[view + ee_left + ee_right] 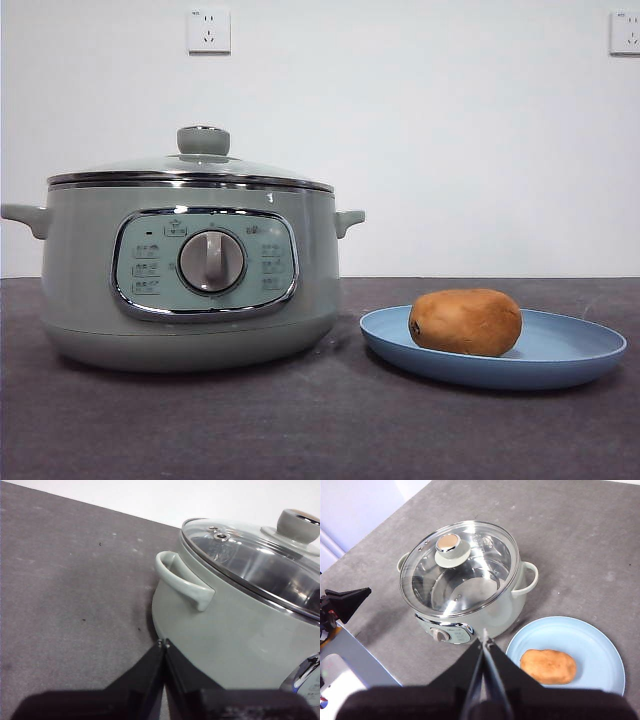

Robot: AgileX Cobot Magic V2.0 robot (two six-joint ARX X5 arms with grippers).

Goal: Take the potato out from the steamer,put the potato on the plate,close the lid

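The brown-orange potato (466, 321) (548, 666) lies on the light-blue plate (580, 350) (600, 645), to the right of the steamer (190, 280) (495, 615). The glass lid (200, 165) (470, 575) (250, 555) sits flat on the steamer's chrome rim, knob up. My left gripper (163, 642) is shut and empty, low beside the steamer's side handle (182, 580). High above the table my right gripper (484, 639) is shut and empty, looking down on the steamer and plate. Neither gripper shows in the front view.
The dark grey table (320, 430) runs back to a white wall with two sockets (208, 30). The left arm's black tip (345, 604) shows in the right wrist view, left of the steamer.
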